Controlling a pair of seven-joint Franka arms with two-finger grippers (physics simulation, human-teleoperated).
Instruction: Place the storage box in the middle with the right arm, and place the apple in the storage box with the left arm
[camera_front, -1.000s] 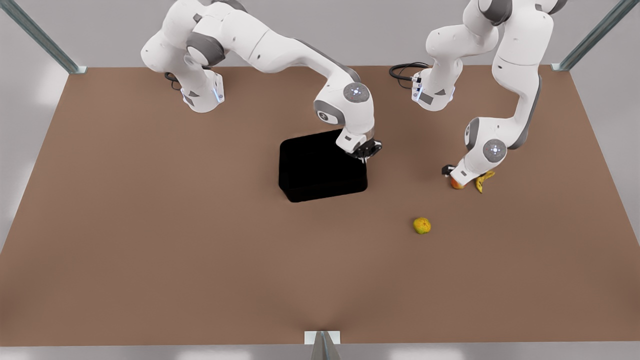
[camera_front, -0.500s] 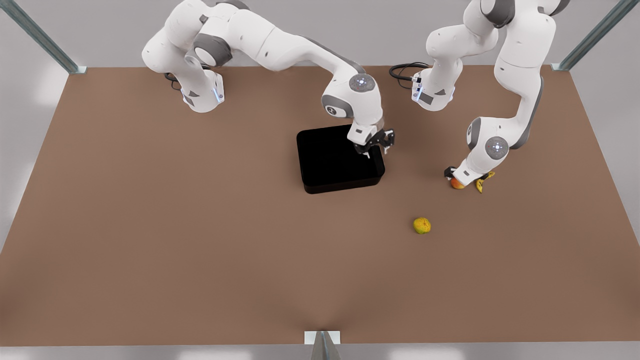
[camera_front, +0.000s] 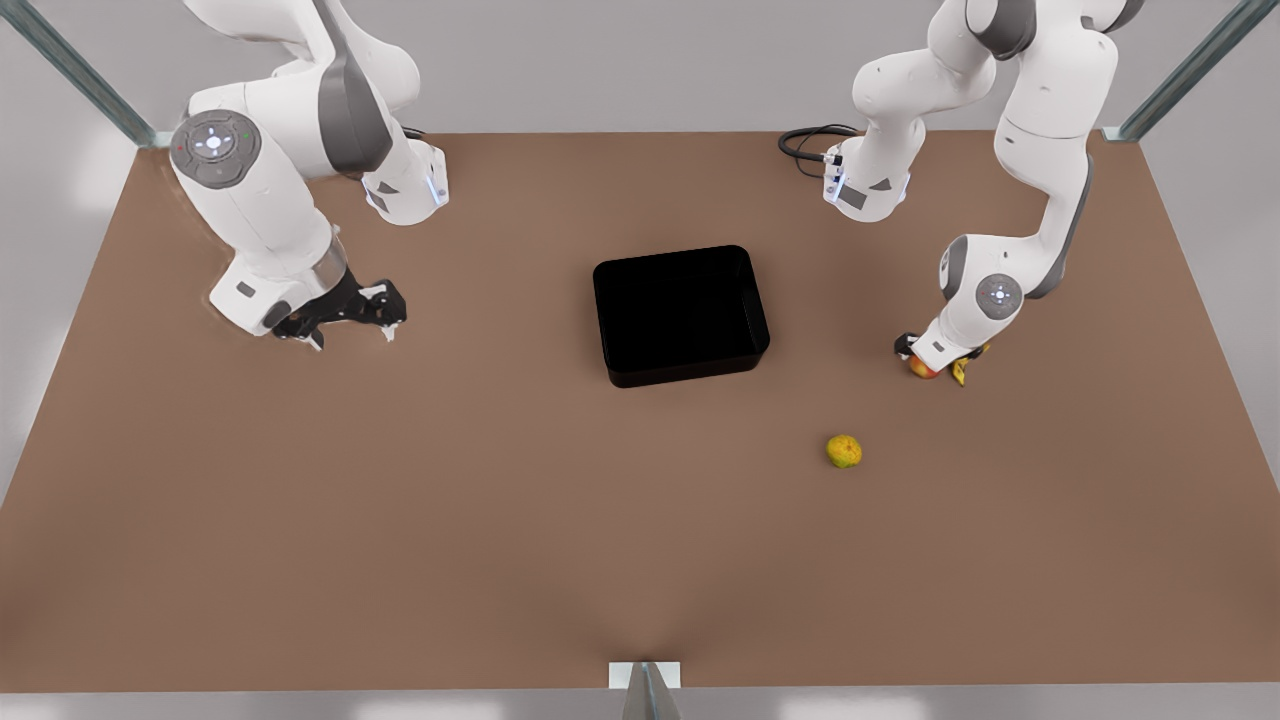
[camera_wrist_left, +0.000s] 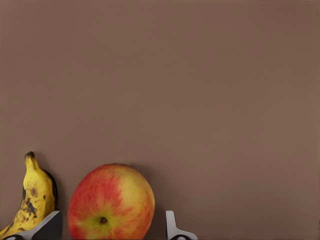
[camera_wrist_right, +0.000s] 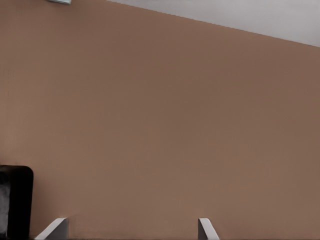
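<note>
The black storage box (camera_front: 682, 315) rests on the table's middle; one corner of the storage box (camera_wrist_right: 12, 200) is also in the right wrist view. My right gripper (camera_front: 345, 320) hovers open far toward the front view's left, and between its fingertips (camera_wrist_right: 131, 229) there is nothing but table. The red-and-yellow apple (camera_front: 920, 369) lies at the front view's right, next to a banana (camera_front: 962, 368). My left gripper (camera_front: 918, 352) is down over the apple (camera_wrist_left: 111, 202), open, with a finger (camera_wrist_left: 172, 227) on each side and small gaps.
A yellow-green round fruit (camera_front: 844, 451) lies alone nearer the front edge. The spotted banana (camera_wrist_left: 30, 200) touches one left finger. Both arm bases (camera_front: 405, 185) stand at the table's back edge, with a black cable (camera_front: 810, 140) beside one.
The right gripper let go of the storage box and swung far toward the front view's left. The box stays in the middle. The left gripper sank slightly over the apple.
</note>
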